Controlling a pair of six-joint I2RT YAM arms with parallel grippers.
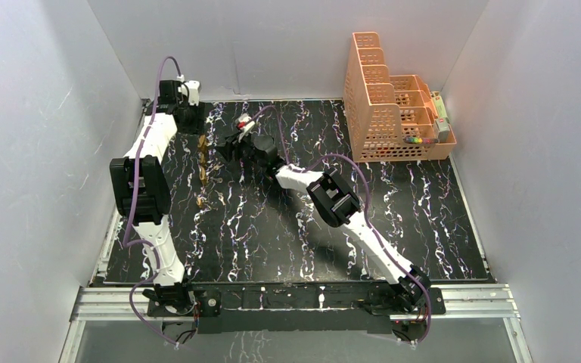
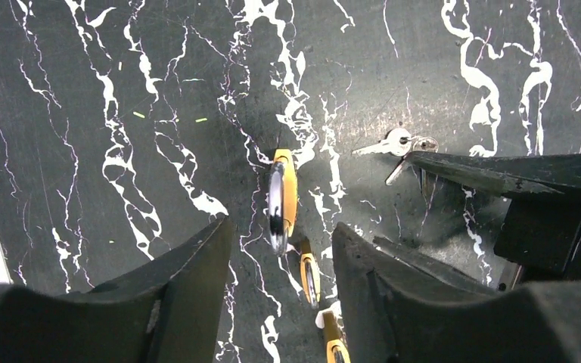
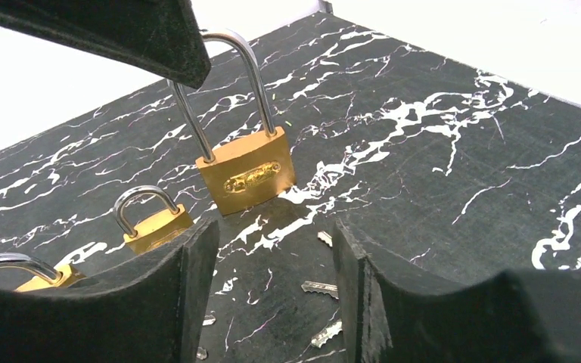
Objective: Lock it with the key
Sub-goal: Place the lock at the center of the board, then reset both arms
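Brass padlock with a tall silver steel shackle [image 3: 246, 178] stands upright on the black white-veined marble table [image 3: 439, 166], just beyond the right gripper [image 3: 274, 227]. That gripper's fingers are spread, and only small silver keys [image 3: 320, 287] lie on the table in the gap between them. The lock's face carries an embossed oval mark. The left gripper [image 2: 281, 227] hangs directly above the lock with its fingers apart, gripping nothing. A smaller brass padlock [image 3: 153, 224] stands just past the right gripper's left finger.

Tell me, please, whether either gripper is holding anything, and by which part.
Nothing is held. The left gripper stands open, clear of the tall padlock on both sides; the right gripper is open above the keys lying on the table.
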